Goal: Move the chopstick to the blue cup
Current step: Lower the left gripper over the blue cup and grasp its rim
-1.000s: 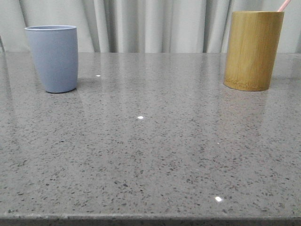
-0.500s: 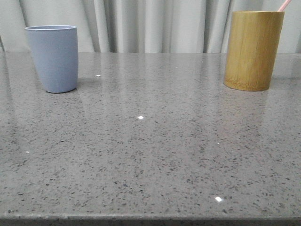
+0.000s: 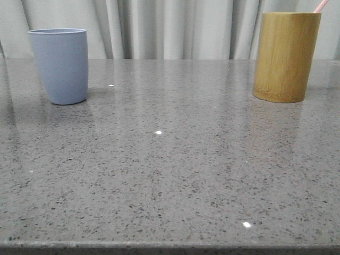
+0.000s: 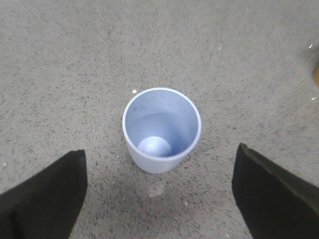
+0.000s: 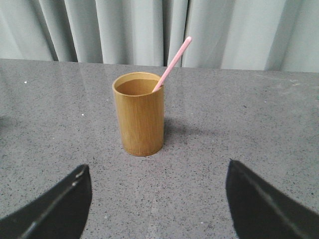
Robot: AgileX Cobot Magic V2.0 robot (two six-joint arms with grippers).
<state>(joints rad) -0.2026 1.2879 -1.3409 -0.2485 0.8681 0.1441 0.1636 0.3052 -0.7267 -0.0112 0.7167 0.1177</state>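
The desk (image 3: 170,175) is grey stone with small dark and white specks, and it is shiny. Pale curtains (image 3: 175,29) hang in folds behind it.

In the front view the blue cup (image 3: 59,66) stands upright at the far left. The bamboo cup (image 3: 285,57) stands upright at the far right, well apart from it. Nothing stands between the two cups, just bare desk. The blue cup is smooth and dull, with a rounded base. The bamboo cup is a straight yellow-brown tube with wood grain, and it is taller.

The chopstick (image 5: 172,63) is thin, straight and pale pink. It sits inside the bamboo cup (image 5: 139,115) and leans on the rim, with its top sticking out well above it. From the front just the pink tip (image 3: 320,6) peeks over the rim. The right wrist view shows much more of the stick.

The left wrist view looks down into the blue cup (image 4: 161,130). It has nothing inside, and its round bottom shows. A small yellow bit at the picture's edge may be the bamboo cup, but it is too blurry to tell.

The left gripper (image 4: 159,191) is spread wide, with the blue cup in the gap but not touched. The right gripper (image 5: 157,204) is also spread wide, holding nothing, and the bamboo cup stands ahead of it.
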